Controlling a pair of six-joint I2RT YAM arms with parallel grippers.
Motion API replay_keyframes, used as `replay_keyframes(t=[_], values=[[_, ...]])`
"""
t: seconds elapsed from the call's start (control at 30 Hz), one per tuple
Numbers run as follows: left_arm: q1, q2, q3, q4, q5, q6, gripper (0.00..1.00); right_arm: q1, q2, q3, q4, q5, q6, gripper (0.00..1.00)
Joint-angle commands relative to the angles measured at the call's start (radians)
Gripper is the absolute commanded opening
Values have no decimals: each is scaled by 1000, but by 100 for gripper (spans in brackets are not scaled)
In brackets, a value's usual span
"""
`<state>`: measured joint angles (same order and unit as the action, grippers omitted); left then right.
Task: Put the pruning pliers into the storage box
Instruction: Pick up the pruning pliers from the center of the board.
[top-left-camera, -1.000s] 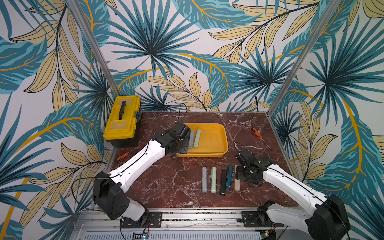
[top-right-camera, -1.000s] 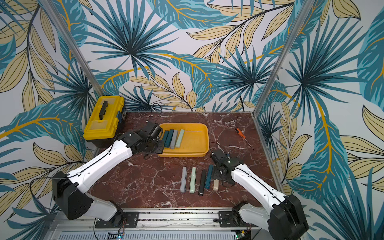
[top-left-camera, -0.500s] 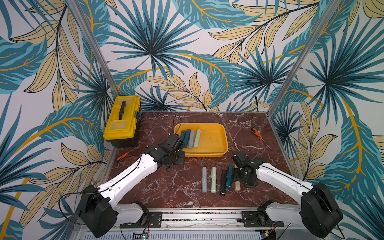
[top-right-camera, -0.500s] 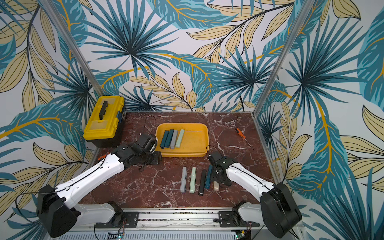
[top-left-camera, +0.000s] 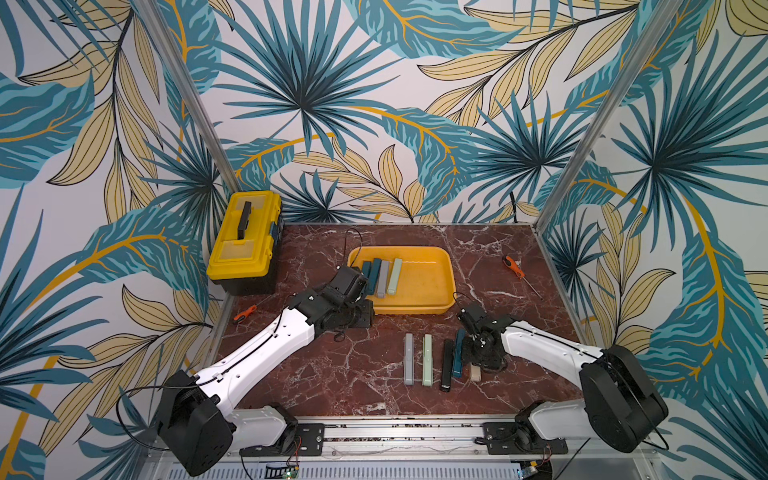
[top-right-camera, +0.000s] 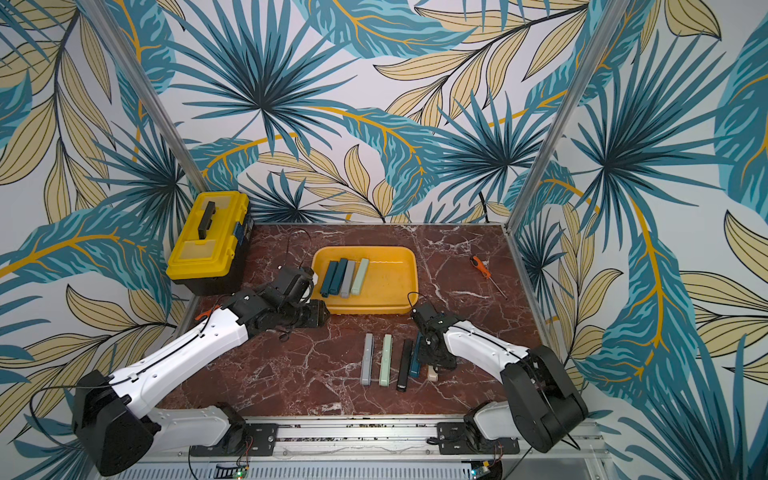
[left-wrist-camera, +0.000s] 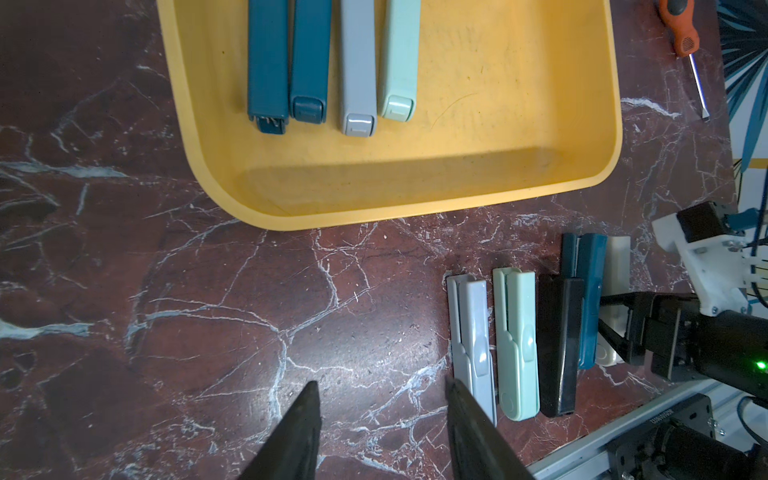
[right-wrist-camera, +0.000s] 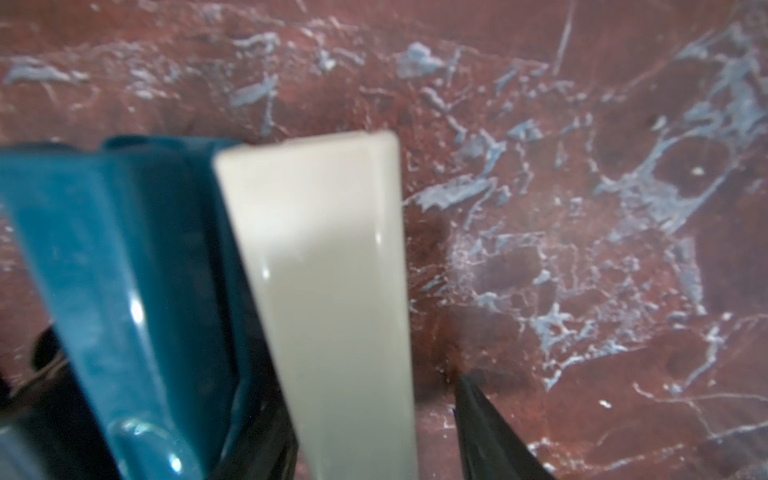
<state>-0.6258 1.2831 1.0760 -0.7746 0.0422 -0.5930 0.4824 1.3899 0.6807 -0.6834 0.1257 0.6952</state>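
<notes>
Okay, so in both top views the storage box (top-left-camera: 451, 291) sits mid-way across the red marble table (top-left-camera: 332, 374). Four of the pruning pliers (top-left-camera: 383, 278) lie side by side in the end nearest the left arm: two dark teal, a grey and a pale green. Five more are lined up on the marble closer to the robot: grey bar (top-left-camera: 409, 358), pale green bar (top-left-camera: 427, 359), black bar (top-left-camera: 447, 365), teal bar (top-left-camera: 458, 353) and beige bar (top-left-camera: 475, 374). That last one is mostly hidden under the right gripper (top-left-camera: 478, 357), which is down at that end of the row. The left gripper (top-left-camera: 360, 318) hangs just off the box's near corner on its own side. A yellow toolbox (top-left-camera: 245, 245) stands back left, an orange-handled screwdriver (top-left-camera: 515, 270) lies far right, and a small orange-handled tool (top-left-camera: 245, 313) lies by the left edge. In the left wrist view the fingers (left-wrist-camera: 303, 419) are spread with only marble between them, so that one's released and empty. The box with its four bars shows ahead, and the row of five is off to the side. The right wrist view is pretty blurry. The beige bar runs between the jaws with the teal bar just beside it. One finger (right-wrist-camera: 490, 436) sits on the bar's far side with a sliver of marble showing between them, so the jaws straddle it without pinching it.
</notes>
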Motion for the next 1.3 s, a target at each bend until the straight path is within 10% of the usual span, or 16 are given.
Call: replay_keyframes(t=[0.0, 0.43, 0.77, 1.27], values=[[-1, 0, -10, 21, 15, -2, 50, 4, 18, 6, 0, -5, -29, 56], [19, -9, 6, 6, 7, 7, 50, 4, 102, 74, -21, -43, -73, 28], [60, -14, 24, -11, -5, 32, 51, 4, 21, 130, -130, -16, -83, 25], [95, -15, 55, -31, -17, 24, 51, 3, 180, 880, -449, 37, -269, 26]])
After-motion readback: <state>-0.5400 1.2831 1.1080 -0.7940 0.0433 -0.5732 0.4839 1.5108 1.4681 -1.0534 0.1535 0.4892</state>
